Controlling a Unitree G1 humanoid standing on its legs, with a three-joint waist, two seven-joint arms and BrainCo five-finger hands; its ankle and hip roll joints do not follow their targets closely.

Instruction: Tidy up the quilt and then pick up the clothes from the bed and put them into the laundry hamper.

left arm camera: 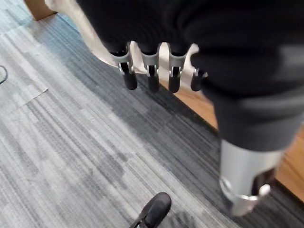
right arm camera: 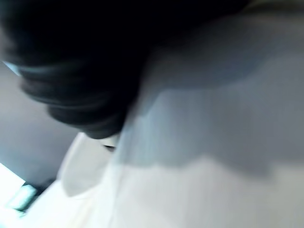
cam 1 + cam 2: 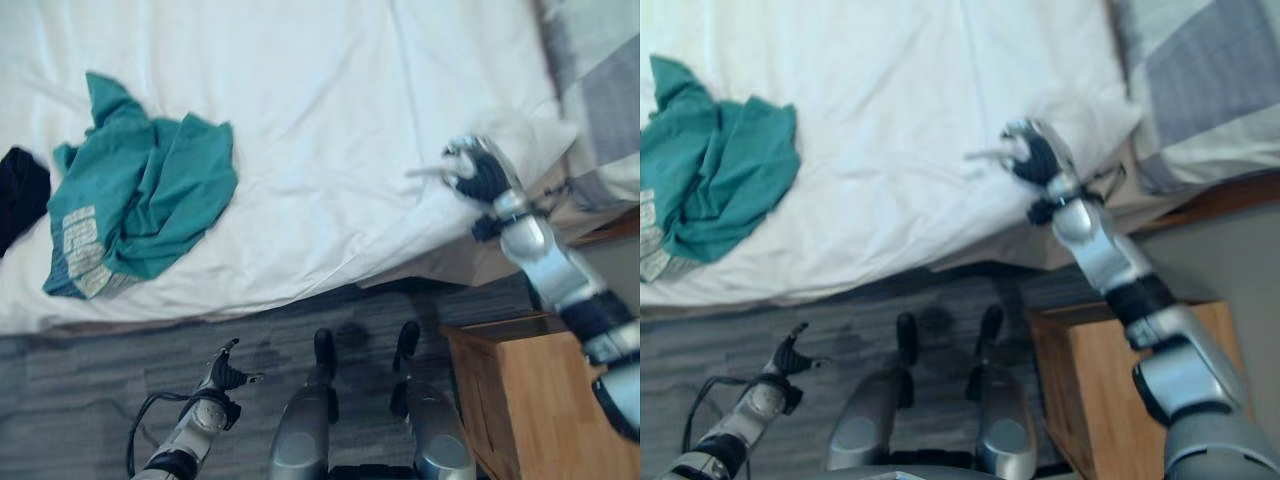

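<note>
right robot hand (image 3: 482,170) on white quilt (image 3: 330,120)

- clothes (image 3: 140,195) on bed (image 3: 330,120), far left of my right hand (image 3: 480,170)
- right hand at quilt (image 3: 420,215) edge
- nightstand (image 3: 545,400) right, below bed
- left hand (image 3: 225,375) low over floor (image 3: 90,380)

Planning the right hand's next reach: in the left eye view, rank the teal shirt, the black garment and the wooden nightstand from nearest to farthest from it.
From the right hand:
1. Wooden nightstand, below it, off the bed.
2. Teal shirt, on the bed's left part.
3. Black garment, at the far left edge.
</note>
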